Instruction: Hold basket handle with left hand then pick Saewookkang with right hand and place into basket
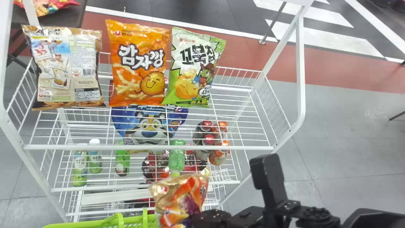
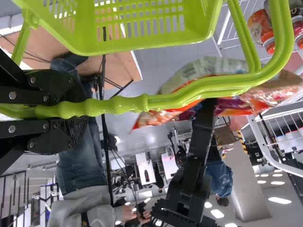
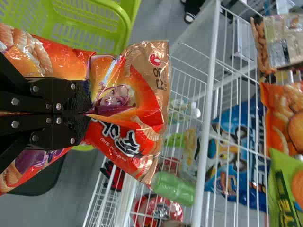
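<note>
Grey floor, white rack | left end effector clenched round the handle | right end effector pinching Saewookkang, near the green basket, not in it | hold and pick done, placing and letting go remain!

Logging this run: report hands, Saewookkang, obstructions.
Left hand clamped on basket handle. Right hand pinching Saewookkang bag, still outside basket. Handle possibly in its way.

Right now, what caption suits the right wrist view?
Right hand pinching a Saewookkang bag, green basket beyond.
</note>
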`<state>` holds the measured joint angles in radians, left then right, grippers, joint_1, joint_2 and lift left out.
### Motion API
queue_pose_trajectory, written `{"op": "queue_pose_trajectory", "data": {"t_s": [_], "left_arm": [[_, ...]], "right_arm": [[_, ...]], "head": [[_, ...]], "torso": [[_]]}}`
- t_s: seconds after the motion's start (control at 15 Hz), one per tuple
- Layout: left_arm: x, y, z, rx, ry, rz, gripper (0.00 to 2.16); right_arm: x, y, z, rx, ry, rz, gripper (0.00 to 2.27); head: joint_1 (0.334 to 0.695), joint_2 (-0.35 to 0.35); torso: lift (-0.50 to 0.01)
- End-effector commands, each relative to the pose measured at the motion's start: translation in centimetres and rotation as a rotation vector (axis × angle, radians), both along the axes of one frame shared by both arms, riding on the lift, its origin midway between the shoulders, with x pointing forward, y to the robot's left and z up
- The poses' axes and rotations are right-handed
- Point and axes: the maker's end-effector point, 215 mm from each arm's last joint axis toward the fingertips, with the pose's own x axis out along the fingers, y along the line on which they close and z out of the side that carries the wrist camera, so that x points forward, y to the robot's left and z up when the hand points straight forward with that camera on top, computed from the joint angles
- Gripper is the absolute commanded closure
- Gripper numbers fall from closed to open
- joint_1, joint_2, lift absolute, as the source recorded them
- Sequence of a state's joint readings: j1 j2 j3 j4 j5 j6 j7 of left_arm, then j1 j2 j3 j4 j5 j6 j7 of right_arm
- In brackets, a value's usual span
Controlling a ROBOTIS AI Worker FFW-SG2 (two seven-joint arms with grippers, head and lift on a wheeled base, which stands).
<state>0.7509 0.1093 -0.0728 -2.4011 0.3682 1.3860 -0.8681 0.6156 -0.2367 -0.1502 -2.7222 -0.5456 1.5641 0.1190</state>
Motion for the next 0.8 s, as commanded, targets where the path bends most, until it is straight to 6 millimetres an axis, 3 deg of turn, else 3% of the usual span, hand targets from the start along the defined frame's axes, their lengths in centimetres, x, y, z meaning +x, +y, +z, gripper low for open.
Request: {"op": "queue_pose_trajectory", "data": {"t_s": [0.0,0.27,0.53,0.73], "left_arm": [[0.1,0.1,-0.1,0.002,-0.001,0.000,1.93],[0.2,0.0,0.0,-0.007,0.001,-0.001,1.93],[0.3,-0.2,0.1,-0.013,0.000,-0.002,1.93],[0.1,-0.2,0.3,-0.017,0.000,-0.004,1.93]], "right_arm": [[-0.8,1.0,-0.5,-0.010,0.015,0.025,1.98],[-3.0,3.7,-2.2,0.020,0.077,0.080,1.98],[-6.3,5.5,-6.2,0.025,0.200,0.128,1.98],[-7.5,5.6,-9.3,-0.002,0.272,0.136,1.98]], "head": [[0.695,-0.350],[0.695,-0.350],[0.695,-0.350],[0.695,-0.350]], "torso": [[-0.019],[-0.019],[-0.019],[-0.019]]}}
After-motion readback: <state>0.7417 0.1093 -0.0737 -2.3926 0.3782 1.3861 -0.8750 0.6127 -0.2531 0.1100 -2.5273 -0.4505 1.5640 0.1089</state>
